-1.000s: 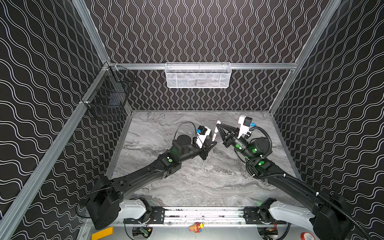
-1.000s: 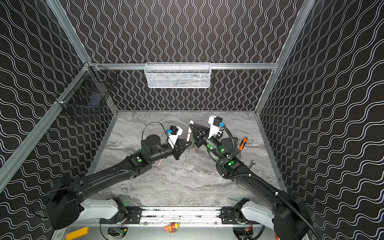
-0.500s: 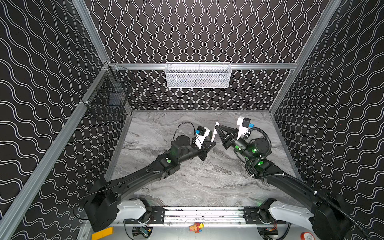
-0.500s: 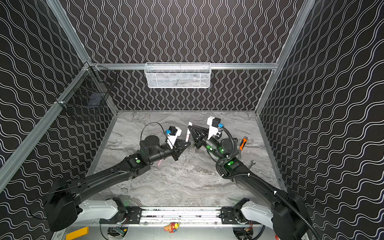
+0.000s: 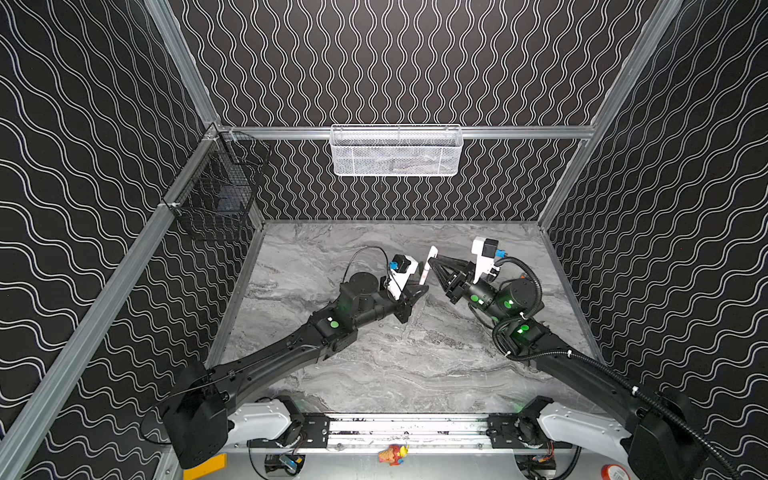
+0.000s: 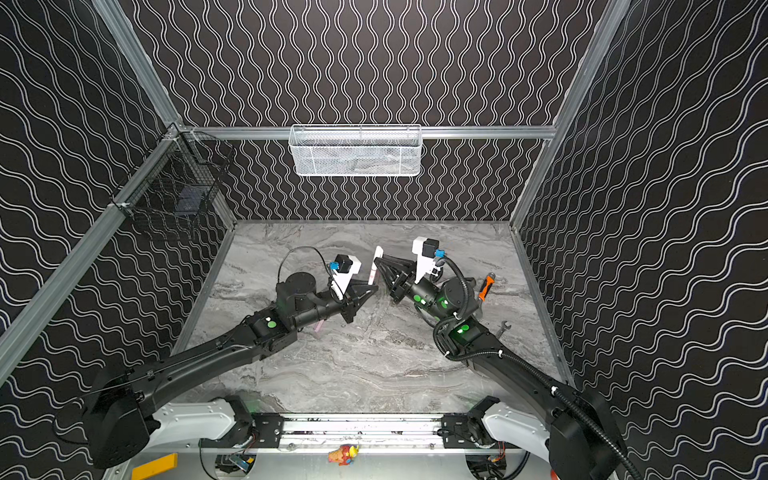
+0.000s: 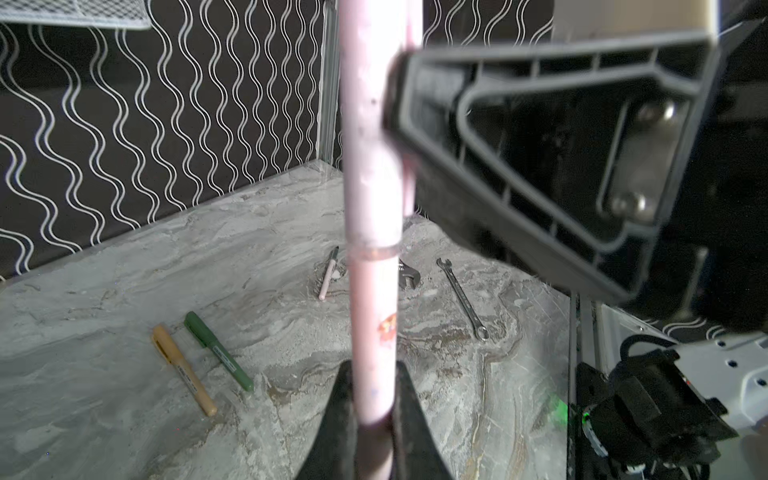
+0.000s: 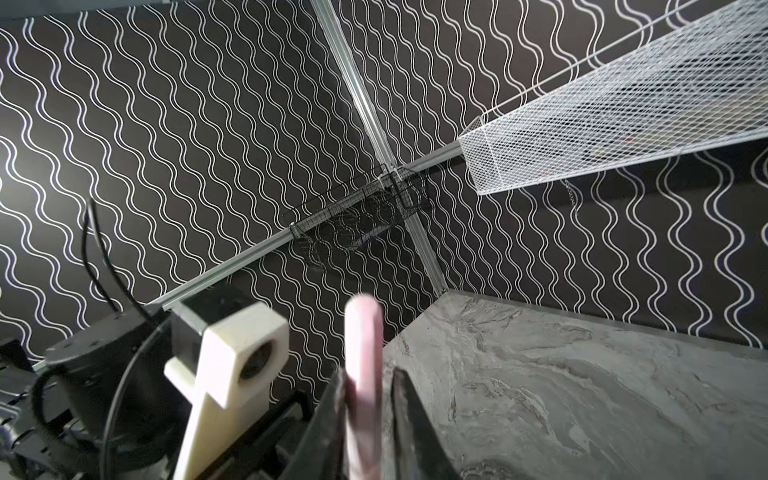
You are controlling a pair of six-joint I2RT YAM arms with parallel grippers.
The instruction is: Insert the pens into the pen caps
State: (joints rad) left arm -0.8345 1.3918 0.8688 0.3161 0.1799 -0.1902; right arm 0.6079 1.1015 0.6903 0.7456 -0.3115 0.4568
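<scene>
My left gripper [image 7: 374, 399] is shut on a pale pink pen [image 7: 372, 332] and holds it upright above the table's middle. A pale pink pen cap [image 7: 370, 145] sits over the pen's top end. Both top views show the cap [image 5: 432, 253] [image 6: 377, 254] and the left gripper [image 5: 419, 291] [image 6: 372, 289]. My right gripper [image 8: 368, 395] [image 5: 432, 261] stands around the cap [image 8: 363, 353], with a narrow gap at one finger. A tan pen [image 7: 183, 370] and a green pen [image 7: 218, 357] lie side by side and look capped. Another pink pen [image 7: 328, 276] lies bare-tipped.
A spanner [image 7: 461, 297] and an adjustable wrench [image 7: 409, 276] lie near the bare pink pen. An orange-handled tool [image 6: 484, 286] lies behind the right arm. A white mesh basket [image 5: 395, 151] hangs on the back wall. A black wire basket [image 5: 216, 195] hangs on the left wall.
The right gripper's jaws have eased apart around the pink cap. Both arms have barely shifted, and the left gripper keeps its hold on the pen.
</scene>
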